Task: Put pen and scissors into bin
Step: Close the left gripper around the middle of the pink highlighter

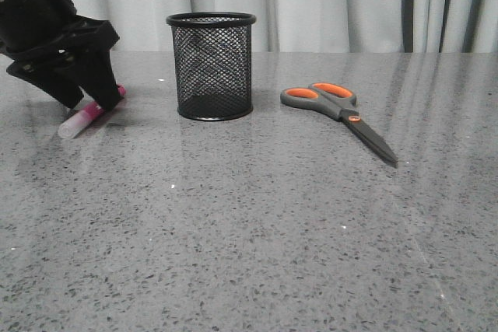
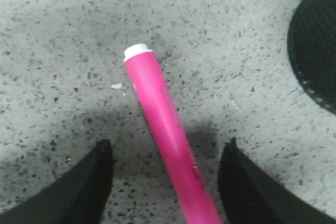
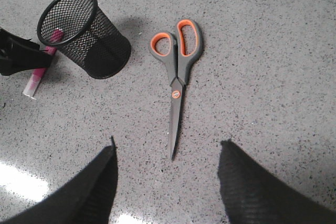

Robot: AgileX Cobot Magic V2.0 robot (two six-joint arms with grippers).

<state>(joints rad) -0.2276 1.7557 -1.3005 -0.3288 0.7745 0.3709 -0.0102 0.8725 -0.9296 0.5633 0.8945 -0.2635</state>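
The magenta pen (image 1: pixel 87 113) lies on the grey table, left of the black mesh bin (image 1: pixel 212 65). My left gripper (image 1: pixel 92 102) is open and low over the pen, one finger on each side, not touching it. In the left wrist view the pen (image 2: pixel 160 121) runs between the open fingers of the left gripper (image 2: pixel 168 142). The scissors (image 1: pixel 342 110) lie closed on the table right of the bin, blades pointing to the front right. My right gripper (image 3: pixel 169 142) is open and empty, high above the scissors' (image 3: pixel 177 72) blade tip. It is out of the front view.
The bin (image 3: pixel 84 32) stands upright and looks empty; its edge shows in the left wrist view (image 2: pixel 315 51). The pen's capped end (image 3: pixel 32 85) sticks out past the left gripper (image 3: pixel 18 56). Grey curtains hang behind the speckled table (image 1: pixel 249 239).
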